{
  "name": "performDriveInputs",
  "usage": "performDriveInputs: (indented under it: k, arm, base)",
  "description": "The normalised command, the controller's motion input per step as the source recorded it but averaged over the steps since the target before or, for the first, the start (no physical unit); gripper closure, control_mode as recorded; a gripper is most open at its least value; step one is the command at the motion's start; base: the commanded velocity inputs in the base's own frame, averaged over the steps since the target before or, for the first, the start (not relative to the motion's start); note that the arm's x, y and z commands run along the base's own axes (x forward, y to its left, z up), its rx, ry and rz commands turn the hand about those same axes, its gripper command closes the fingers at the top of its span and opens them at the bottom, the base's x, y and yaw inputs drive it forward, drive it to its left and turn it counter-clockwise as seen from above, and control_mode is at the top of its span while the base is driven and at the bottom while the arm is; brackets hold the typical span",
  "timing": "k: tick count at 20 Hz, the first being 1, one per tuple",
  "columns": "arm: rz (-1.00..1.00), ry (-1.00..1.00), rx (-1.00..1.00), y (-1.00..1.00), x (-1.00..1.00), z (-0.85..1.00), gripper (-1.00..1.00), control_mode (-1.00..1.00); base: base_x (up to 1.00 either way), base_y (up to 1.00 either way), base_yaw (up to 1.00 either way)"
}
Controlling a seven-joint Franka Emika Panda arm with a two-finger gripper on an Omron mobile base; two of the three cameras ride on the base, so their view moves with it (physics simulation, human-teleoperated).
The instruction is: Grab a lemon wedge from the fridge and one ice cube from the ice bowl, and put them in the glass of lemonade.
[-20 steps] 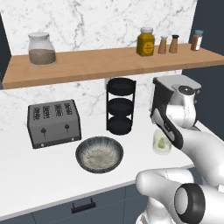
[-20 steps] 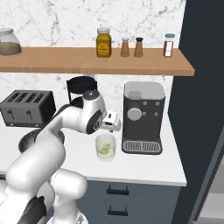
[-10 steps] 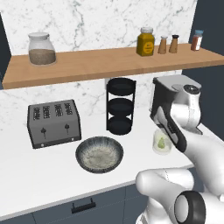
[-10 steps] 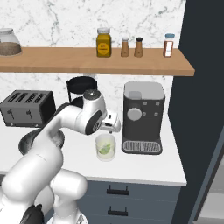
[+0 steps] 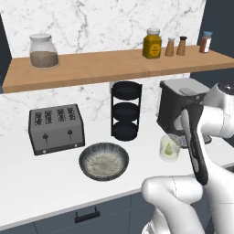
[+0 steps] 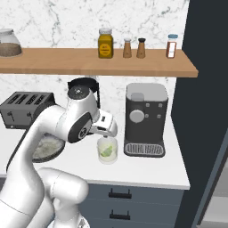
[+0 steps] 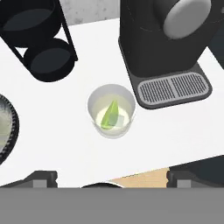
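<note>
The glass of lemonade [image 7: 93,101] stands on the white counter in front of the coffee machine. A yellow-green lemon wedge [image 7: 109,116] lies inside it. My gripper [image 7: 111,179] hangs open straight above the glass with nothing between its fingers. From the right base view, the gripper [image 6: 107,132] sits just over the glass [image 6: 107,150], and the lemon wedge [image 6: 106,151] shows through the wall. The left base view has the glass [image 5: 169,147] in full view, left of my forearm. The ice bowl [image 5: 82,160] sits left of the glass. The fridge [image 6: 205,111] is the dark panel at the right.
A black coffee machine [image 6: 144,118] stands right behind the glass. A black tiered stand [image 5: 125,109] is at the back wall, and a toaster [image 5: 55,128] at the left. A wooden shelf [image 5: 114,64] with jars and shakers runs overhead. The counter edge is close in front.
My arm's elbow has risen and the forearm has swung a little. The gripper stays open above the glass, and the wedge stays in it.
</note>
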Motion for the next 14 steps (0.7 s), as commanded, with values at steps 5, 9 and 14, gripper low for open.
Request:
performDriveInputs:
  k: [5,9,14]
  arm:
    - [0.00,0.00,0.00,0.21,-0.92,0.26,-1.00,-1.00]
    - [0.00,0.00,0.00,0.32,-0.86,0.01,-1.00,-1.00]
    - [0.01,0.02,0.00,0.15,-0.41,0.15,-1.00,-1.00]
  base:
    - [0.00,0.00,0.00]
    - [0.00,0.00,0.00]
    - [0.00,0.00,0.00]
